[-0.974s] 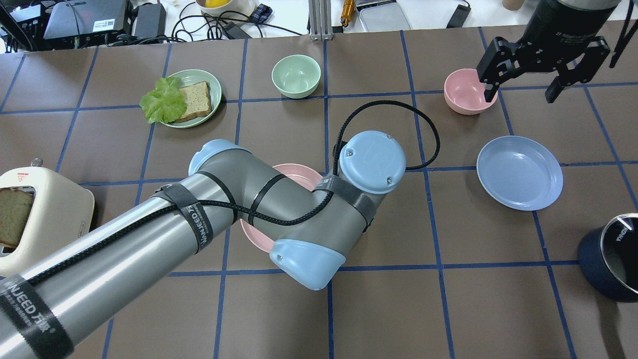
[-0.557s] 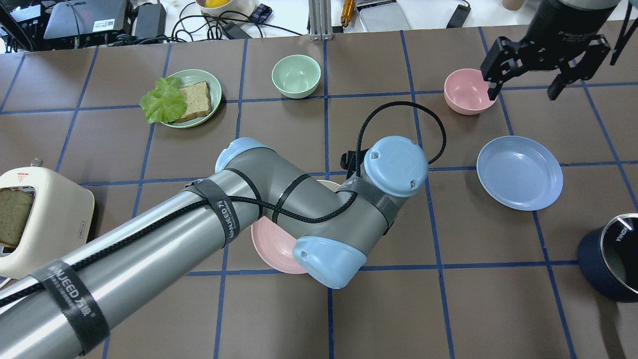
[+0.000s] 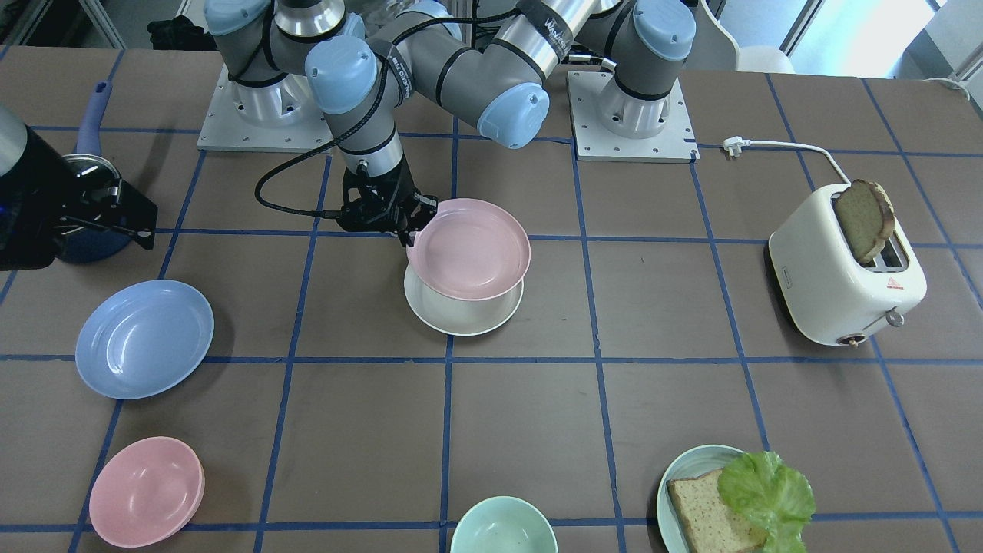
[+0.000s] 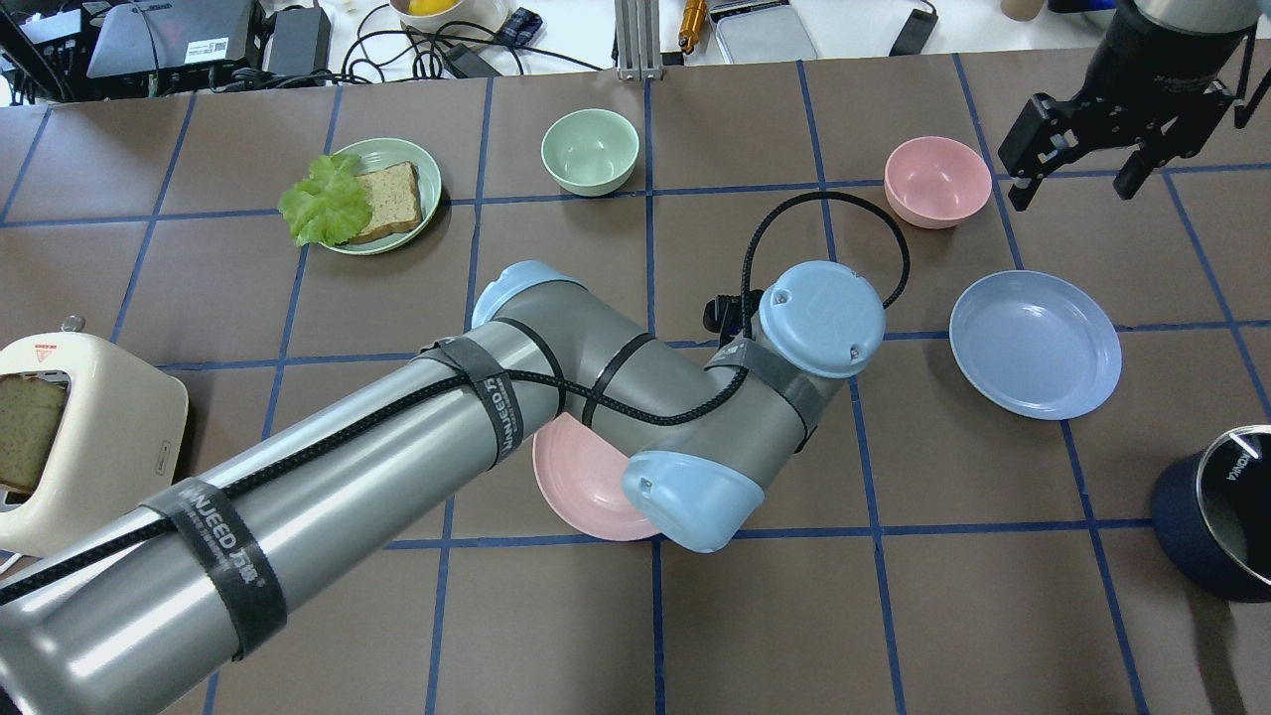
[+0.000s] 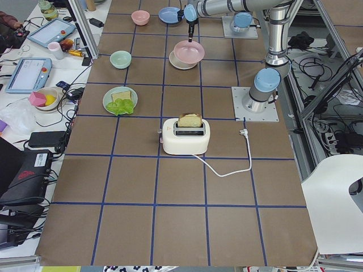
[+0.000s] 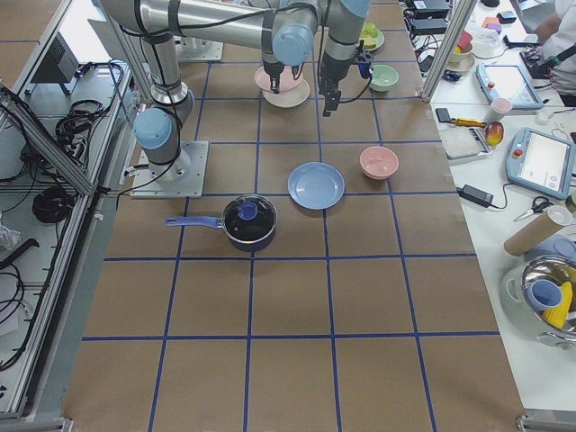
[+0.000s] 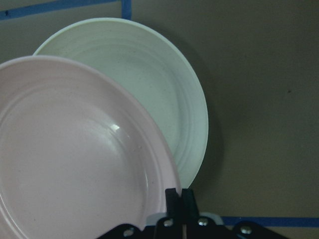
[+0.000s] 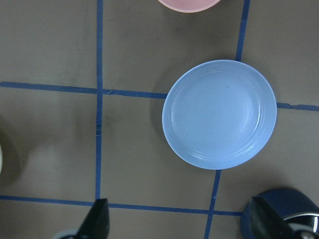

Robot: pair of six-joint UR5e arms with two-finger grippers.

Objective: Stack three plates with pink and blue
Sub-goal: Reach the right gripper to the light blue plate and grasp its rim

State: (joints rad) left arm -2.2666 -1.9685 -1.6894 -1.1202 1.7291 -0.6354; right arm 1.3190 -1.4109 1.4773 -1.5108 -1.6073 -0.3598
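Observation:
My left gripper (image 3: 411, 224) is shut on the rim of the pale pink plate (image 3: 468, 247) and holds it over the cream-white plate (image 3: 461, 316), offset to one side. I cannot tell whether the two plates touch. The left wrist view shows the pink plate (image 7: 75, 159) overlapping the white plate (image 7: 149, 89). In the overhead view the left arm hides the white plate and only part of the pink plate (image 4: 581, 487) shows. The light blue plate (image 4: 1036, 344) lies alone on the table's right. My right gripper (image 4: 1080, 179) is open and empty, high above and beyond the blue plate (image 8: 219, 114).
A pink bowl (image 4: 937, 181) sits behind the blue plate. A green bowl (image 4: 590, 149) and a teal plate with bread and lettuce (image 4: 362, 196) stand at the back. A toaster (image 4: 79, 437) is at the left edge, a dark pot (image 4: 1221, 511) at the right edge.
My left arm has carried the pink plate to the right. My right gripper has moved to the right and lower, and is still open.

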